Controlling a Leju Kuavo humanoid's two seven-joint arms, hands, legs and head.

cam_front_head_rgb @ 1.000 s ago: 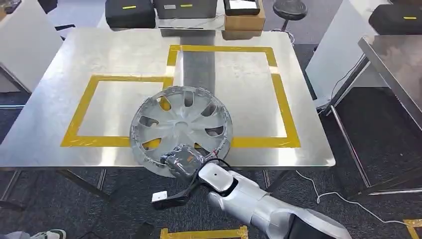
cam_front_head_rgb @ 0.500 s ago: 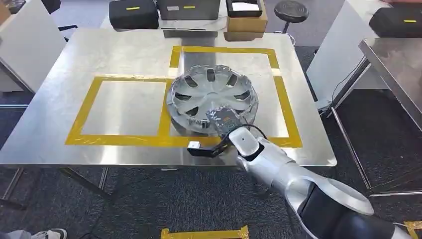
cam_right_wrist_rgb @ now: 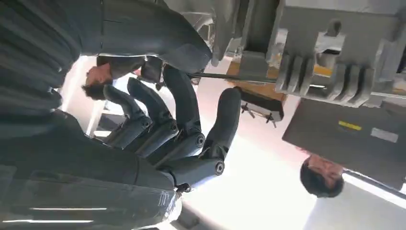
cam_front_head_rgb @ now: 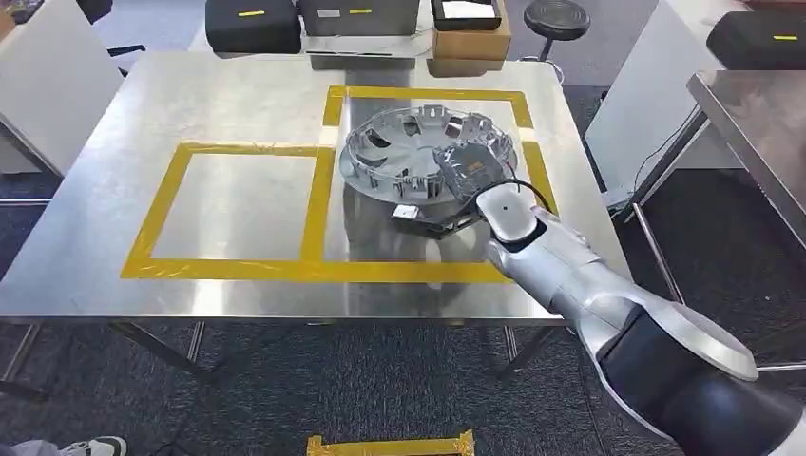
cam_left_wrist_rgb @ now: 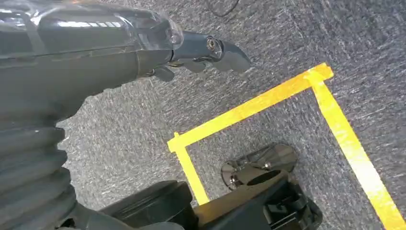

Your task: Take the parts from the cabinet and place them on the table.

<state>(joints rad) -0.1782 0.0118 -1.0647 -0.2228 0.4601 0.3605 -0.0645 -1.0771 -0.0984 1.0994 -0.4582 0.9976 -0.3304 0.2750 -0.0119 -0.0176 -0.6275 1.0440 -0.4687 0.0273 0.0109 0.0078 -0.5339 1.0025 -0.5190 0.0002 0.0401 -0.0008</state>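
Observation:
A silver hubcap [cam_front_head_rgb: 399, 152] with spoke openings hangs tilted just above the steel table [cam_front_head_rgb: 238, 95], inside the right yellow-taped rectangle [cam_front_head_rgb: 544, 195]. My right hand [cam_front_head_rgb: 470, 166] grips its rim on the right side, reaching in over the table's near edge. In the right wrist view the hubcap's grey ribbed back [cam_right_wrist_rgb: 335, 52] sits by the thumb, with the dark fingers [cam_right_wrist_rgb: 191, 129] curled beneath my right hand [cam_right_wrist_rgb: 158, 120]. My left hand [cam_left_wrist_rgb: 143, 43] hangs over the carpet with a finger stretched out and nothing in it.
A second yellow-taped rectangle [cam_front_head_rgb: 162, 199] lies on the table's left half. Black cases [cam_front_head_rgb: 252, 24], a cardboard box [cam_front_head_rgb: 466, 38] and a stool [cam_front_head_rgb: 556, 17] stand behind the table. Another steel table [cam_front_head_rgb: 751, 123] is at the right, a white cabinet [cam_front_head_rgb: 47, 85] at the left.
My right arm has carried the hubcap from the table's near edge away and to the right, into the right taped rectangle. The hubcap has tipped from face-up to steeply tilted.

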